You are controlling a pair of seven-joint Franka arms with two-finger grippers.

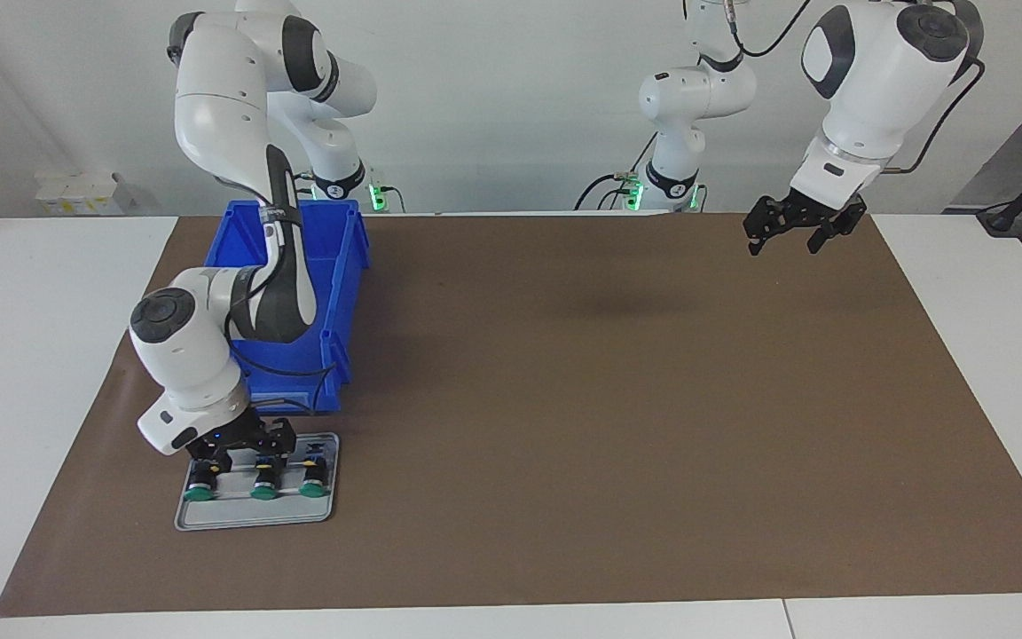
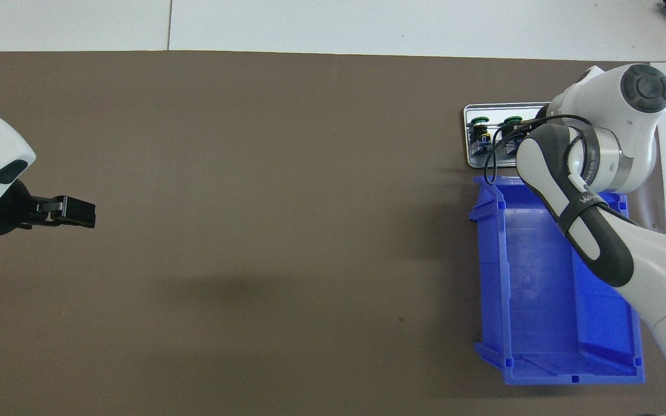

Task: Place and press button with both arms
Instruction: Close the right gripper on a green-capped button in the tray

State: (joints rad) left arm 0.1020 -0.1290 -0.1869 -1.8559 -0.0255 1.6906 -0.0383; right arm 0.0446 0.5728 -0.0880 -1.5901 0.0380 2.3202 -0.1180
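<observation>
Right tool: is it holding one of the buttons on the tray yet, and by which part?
Cannot be told. The right tool is down at the buttons on the tray, closing; no grip shows. The left tool holds nothing.

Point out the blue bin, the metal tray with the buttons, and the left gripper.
blue bin [image 2: 564, 289], overhead view, on its bare floor.
metal tray [image 1: 254, 513], facing view, on its bare edge farthest from the robots.
left gripper [image 1: 786, 236], facing view, midway between its fingertips.

Right arm reaching down, left arm waiting
Right gripper [image 1: 229, 454] points down, low at the right arm's end, wrist bent over; left gripper [image 1: 793, 232] hangs raised, fingers spread apart
</observation>
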